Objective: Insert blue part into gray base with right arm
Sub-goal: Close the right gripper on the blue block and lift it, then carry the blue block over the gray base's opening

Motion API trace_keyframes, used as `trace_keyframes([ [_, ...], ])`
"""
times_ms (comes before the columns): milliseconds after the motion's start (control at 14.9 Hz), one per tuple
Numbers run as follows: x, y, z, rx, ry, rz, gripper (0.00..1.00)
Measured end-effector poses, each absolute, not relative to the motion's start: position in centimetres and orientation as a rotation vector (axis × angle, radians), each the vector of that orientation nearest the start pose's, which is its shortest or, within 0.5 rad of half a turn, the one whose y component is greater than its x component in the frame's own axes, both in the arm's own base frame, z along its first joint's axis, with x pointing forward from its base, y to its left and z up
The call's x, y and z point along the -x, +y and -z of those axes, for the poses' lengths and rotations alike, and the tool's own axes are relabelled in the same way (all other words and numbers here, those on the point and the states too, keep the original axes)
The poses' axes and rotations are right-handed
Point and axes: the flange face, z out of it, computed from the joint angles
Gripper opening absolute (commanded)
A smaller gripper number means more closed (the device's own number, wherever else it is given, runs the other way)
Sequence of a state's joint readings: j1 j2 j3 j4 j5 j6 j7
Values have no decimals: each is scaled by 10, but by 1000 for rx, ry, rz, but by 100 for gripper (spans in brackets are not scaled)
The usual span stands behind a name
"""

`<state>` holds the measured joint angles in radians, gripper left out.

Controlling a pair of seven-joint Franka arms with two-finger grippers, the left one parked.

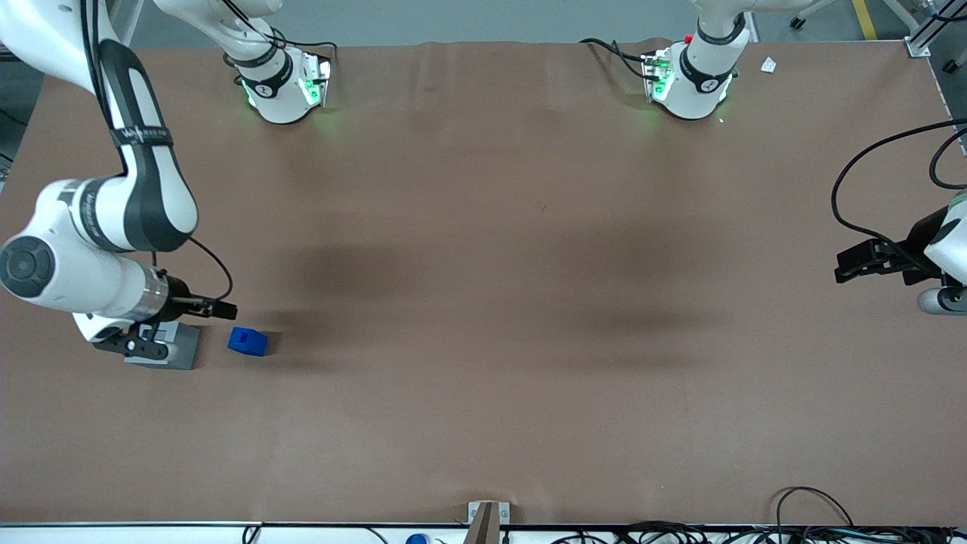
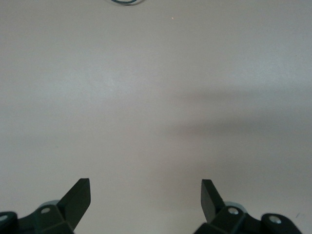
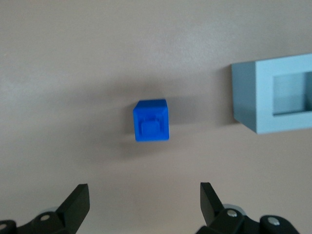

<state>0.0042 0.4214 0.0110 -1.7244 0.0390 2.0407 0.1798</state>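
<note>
The blue part (image 1: 248,341) lies on the brown table with its stub up, close beside the gray base (image 1: 181,349). The base stands with its square recess up and is partly covered by the right arm's wrist. My right gripper (image 1: 227,309) hovers above the table, a little farther from the front camera than both blocks. In the right wrist view the blue part (image 3: 151,121) lies ahead of the gripper (image 3: 145,195), whose fingers are wide apart and empty. The gray base (image 3: 265,95) is cut off by that view's edge.
The brown table (image 1: 483,302) stretches wide toward the parked arm's end. Two arm bases (image 1: 283,87) stand at its edge farthest from the front camera. Cables (image 1: 816,521) and a small bracket (image 1: 487,517) lie along its nearest edge.
</note>
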Motion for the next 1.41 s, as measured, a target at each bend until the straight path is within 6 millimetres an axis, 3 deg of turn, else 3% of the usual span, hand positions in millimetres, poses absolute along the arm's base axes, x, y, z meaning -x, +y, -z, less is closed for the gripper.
trace_keyframes([
  [336, -657, 9, -275, 3098, 298, -166, 100],
  [807, -660, 8, -242, 3099, 303, -153, 99],
  [874, -661, 8, -240, 3099, 303, -147, 94],
  [1412, -661, 10, -234, 3108, 286, -144, 9],
])
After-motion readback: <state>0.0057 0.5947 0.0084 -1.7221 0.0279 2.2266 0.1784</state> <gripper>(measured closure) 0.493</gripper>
